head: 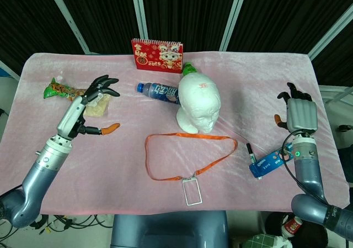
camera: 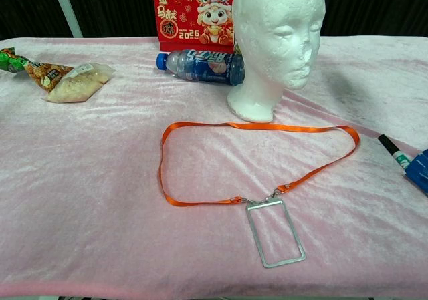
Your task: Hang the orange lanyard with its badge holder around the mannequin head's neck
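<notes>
Left hand (head: 95,96) raised, fingers spread; right hand (head: 298,113) upright, empty.

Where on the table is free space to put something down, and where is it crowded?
Free: the front left cloth, between the lanyard and the left edge; also the far right, behind the head. Crowded: the back, with calendar, bottle and snack bags; the right front, by marker and blue pack.
</notes>
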You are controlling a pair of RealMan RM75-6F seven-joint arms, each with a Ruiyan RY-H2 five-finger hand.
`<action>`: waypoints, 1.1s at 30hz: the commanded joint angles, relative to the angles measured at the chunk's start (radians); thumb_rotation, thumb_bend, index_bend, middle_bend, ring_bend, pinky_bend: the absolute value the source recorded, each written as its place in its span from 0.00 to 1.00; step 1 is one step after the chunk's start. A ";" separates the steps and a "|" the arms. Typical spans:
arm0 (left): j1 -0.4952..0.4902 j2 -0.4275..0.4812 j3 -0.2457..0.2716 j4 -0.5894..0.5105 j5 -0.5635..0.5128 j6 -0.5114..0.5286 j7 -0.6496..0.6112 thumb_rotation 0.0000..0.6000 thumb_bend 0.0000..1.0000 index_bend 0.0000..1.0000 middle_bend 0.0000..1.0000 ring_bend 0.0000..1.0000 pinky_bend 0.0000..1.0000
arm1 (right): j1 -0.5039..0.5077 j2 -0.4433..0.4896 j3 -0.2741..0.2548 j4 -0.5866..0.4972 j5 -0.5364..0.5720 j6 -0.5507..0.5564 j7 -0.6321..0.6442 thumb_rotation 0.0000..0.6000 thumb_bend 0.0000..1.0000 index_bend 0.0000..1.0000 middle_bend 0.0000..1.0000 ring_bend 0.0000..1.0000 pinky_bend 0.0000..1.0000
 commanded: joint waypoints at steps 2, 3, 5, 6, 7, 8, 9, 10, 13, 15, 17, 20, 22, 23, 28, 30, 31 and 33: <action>-0.024 -0.005 -0.011 -0.016 -0.027 -0.025 0.009 1.00 0.19 0.32 0.14 0.00 0.13 | 0.001 -0.001 -0.003 0.000 -0.001 0.000 0.008 1.00 0.23 0.36 0.10 0.21 0.20; -0.026 -0.006 -0.012 -0.018 -0.028 -0.027 0.009 1.00 0.19 0.32 0.14 0.00 0.13 | 0.001 0.000 -0.004 -0.001 -0.001 0.000 0.008 1.00 0.23 0.36 0.10 0.21 0.20; -0.033 -0.008 -0.012 -0.030 -0.033 -0.034 0.010 1.00 0.19 0.32 0.14 0.00 0.13 | -0.001 0.003 -0.007 -0.008 -0.003 -0.002 0.012 1.00 0.23 0.36 0.10 0.21 0.20; -0.035 -0.008 -0.011 -0.039 -0.032 -0.036 0.013 1.00 0.19 0.32 0.14 0.00 0.13 | -0.001 0.006 -0.008 -0.013 -0.004 -0.001 0.014 1.00 0.23 0.36 0.10 0.21 0.20; -0.036 -0.008 -0.010 -0.041 -0.031 -0.036 0.015 1.00 0.19 0.32 0.14 0.00 0.14 | -0.002 0.007 -0.008 -0.015 -0.005 0.000 0.014 1.00 0.23 0.36 0.10 0.21 0.20; -0.037 -0.008 -0.008 -0.045 -0.030 -0.036 0.022 1.00 0.19 0.32 0.14 0.00 0.14 | -0.002 0.009 -0.009 -0.020 -0.007 0.002 0.016 1.00 0.23 0.36 0.10 0.21 0.20; -0.037 -0.009 -0.005 -0.047 -0.029 -0.036 0.027 1.00 0.19 0.32 0.14 0.00 0.14 | -0.003 0.012 -0.008 -0.025 -0.008 0.004 0.019 1.00 0.23 0.36 0.10 0.21 0.20; -0.037 -0.008 -0.004 -0.049 -0.028 -0.034 0.029 1.00 0.19 0.32 0.14 0.00 0.14 | -0.004 0.014 -0.008 -0.030 -0.011 0.007 0.022 1.00 0.23 0.36 0.10 0.21 0.20; -0.034 -0.007 -0.001 -0.053 -0.030 -0.026 0.036 1.00 0.19 0.32 0.14 0.00 0.14 | -0.008 0.024 -0.009 -0.042 -0.023 0.013 0.029 1.00 0.23 0.36 0.10 0.21 0.20; -0.030 -0.006 0.001 -0.052 -0.028 -0.015 0.050 1.00 0.19 0.32 0.14 0.00 0.14 | -0.013 0.030 -0.008 -0.054 -0.023 0.012 0.042 1.00 0.23 0.36 0.10 0.21 0.20; -0.024 -0.004 0.009 -0.052 -0.017 -0.006 0.063 1.00 0.19 0.32 0.14 0.00 0.14 | -0.019 0.040 -0.004 -0.073 -0.015 0.006 0.061 1.00 0.23 0.36 0.10 0.21 0.20; -0.012 0.000 0.025 -0.048 0.010 0.019 0.098 1.00 0.19 0.32 0.14 0.00 0.14 | -0.024 0.058 -0.004 -0.094 -0.012 -0.002 0.074 1.00 0.23 0.36 0.10 0.21 0.20; -0.007 0.002 0.035 -0.043 0.023 0.029 0.124 1.00 0.19 0.32 0.14 0.00 0.14 | -0.024 0.062 -0.006 -0.096 -0.013 -0.003 0.075 1.00 0.23 0.36 0.10 0.21 0.20; -0.005 0.002 0.039 -0.040 0.028 0.032 0.137 1.00 0.19 0.32 0.14 0.00 0.14 | -0.024 0.063 -0.005 -0.097 -0.012 -0.004 0.079 1.00 0.23 0.36 0.10 0.21 0.20; 0.002 0.003 0.053 -0.040 0.041 0.047 0.175 1.00 0.19 0.32 0.14 0.00 0.13 | -0.025 0.066 -0.012 -0.116 -0.009 -0.011 0.087 1.00 0.23 0.36 0.10 0.21 0.20; 0.012 0.005 0.066 -0.041 0.060 0.062 0.185 1.00 0.19 0.32 0.14 0.00 0.12 | -0.030 0.069 -0.024 -0.135 -0.018 -0.009 0.084 1.00 0.23 0.36 0.10 0.21 0.20; 0.016 0.005 0.070 -0.041 0.066 0.069 0.189 1.00 0.19 0.32 0.14 0.00 0.12 | -0.033 0.069 -0.026 -0.143 -0.021 -0.007 0.087 1.00 0.23 0.36 0.10 0.21 0.20; 0.034 0.006 0.090 -0.042 0.091 0.093 0.200 1.00 0.19 0.32 0.12 0.00 0.12 | -0.048 0.060 -0.027 -0.181 -0.034 0.013 0.117 1.00 0.23 0.36 0.10 0.21 0.20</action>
